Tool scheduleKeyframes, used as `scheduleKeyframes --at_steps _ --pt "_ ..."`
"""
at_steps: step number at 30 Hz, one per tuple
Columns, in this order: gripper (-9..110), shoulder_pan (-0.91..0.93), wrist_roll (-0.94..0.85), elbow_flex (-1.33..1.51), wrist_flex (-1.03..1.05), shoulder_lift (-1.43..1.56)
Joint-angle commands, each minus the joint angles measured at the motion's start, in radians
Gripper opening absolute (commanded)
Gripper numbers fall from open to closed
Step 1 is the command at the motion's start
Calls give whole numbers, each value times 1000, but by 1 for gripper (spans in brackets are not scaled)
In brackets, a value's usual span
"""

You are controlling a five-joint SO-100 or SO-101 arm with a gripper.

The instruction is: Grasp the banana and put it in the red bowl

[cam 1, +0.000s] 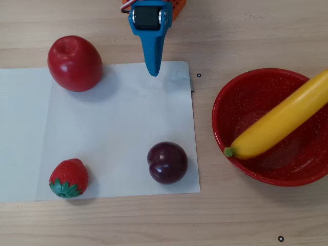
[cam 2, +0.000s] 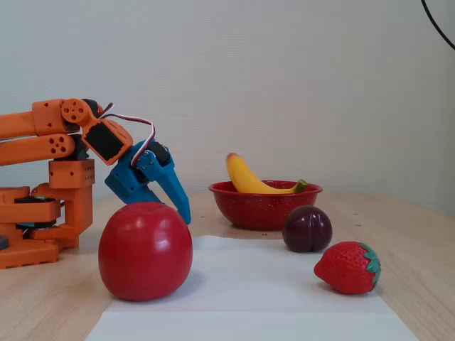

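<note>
Resting in the overhead view: long glossy yellow plastic banana (cam 1: 281,122) lying across the round speckled red bowl (cam 1: 241,92), green stem over the near-left rim, far end past the right rim. Blue two-finger gripper (cam 1: 153,73), fingers pressed together, empty, over the white paper sheet (cam 1: 118,133). Red apple (cam 1: 75,63), strawberry (cam 1: 68,178), purple plum (cam 1: 167,162) on the white paper sheet.

Fixed view: banana (cam 2: 249,179) leaning in bowl (cam 2: 264,206); gripper (cam 2: 186,216) closed, behind apple (cam 2: 145,250).

Banana (cam 1: 281,124): long, curved, glossy yellow, small green stem. Lies inside the red bowl (cam 1: 225,102), stem end at the bowl's 8 o'clock rim, other end sticking out past the rim toward 2 o'clock in the overhead view. Fixed view: banana (cam 2: 249,180) tilted, far end raised above rim. Red bowl (cam 2: 264,206): round, shallow, white-speckled, upright on table.
</note>
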Motion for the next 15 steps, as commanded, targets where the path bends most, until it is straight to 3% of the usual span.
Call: scheduleKeyframes --at_steps 1,15 --pt "0 23 -17 17 -2 14" --pt "0 28 -23 17 9 12"
